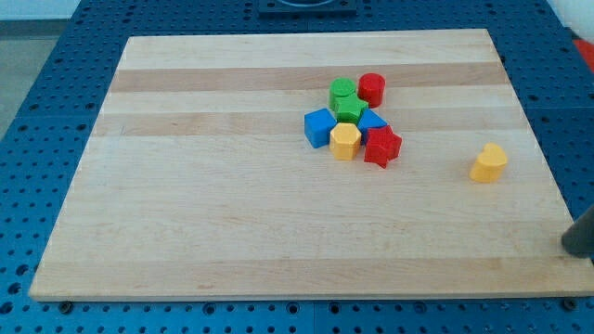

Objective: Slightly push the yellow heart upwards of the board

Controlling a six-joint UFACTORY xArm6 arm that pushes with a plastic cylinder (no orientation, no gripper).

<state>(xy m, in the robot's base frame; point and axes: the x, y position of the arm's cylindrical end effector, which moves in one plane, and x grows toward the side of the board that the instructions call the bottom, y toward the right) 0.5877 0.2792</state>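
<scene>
Down at the view's bottom right my tip (pixel 568 245) is sitting well below the yellow heart (pixel 488 163), not touching; no fingers here.

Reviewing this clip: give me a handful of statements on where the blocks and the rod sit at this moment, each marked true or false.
1. The yellow heart lies apart from the other blocks, toward the view's right. True.
2. My tip touches the yellow heart. False: only a dark piece of the rod shows at the view's right edge, below and right of the heart, clear of it; the tip itself cannot be made out.
3. The yellow hexagon sits in the cluster, between the blue cube and the red star. True.
4. The red cylinder is at the cluster's bottom. False: it is at its top right.
</scene>
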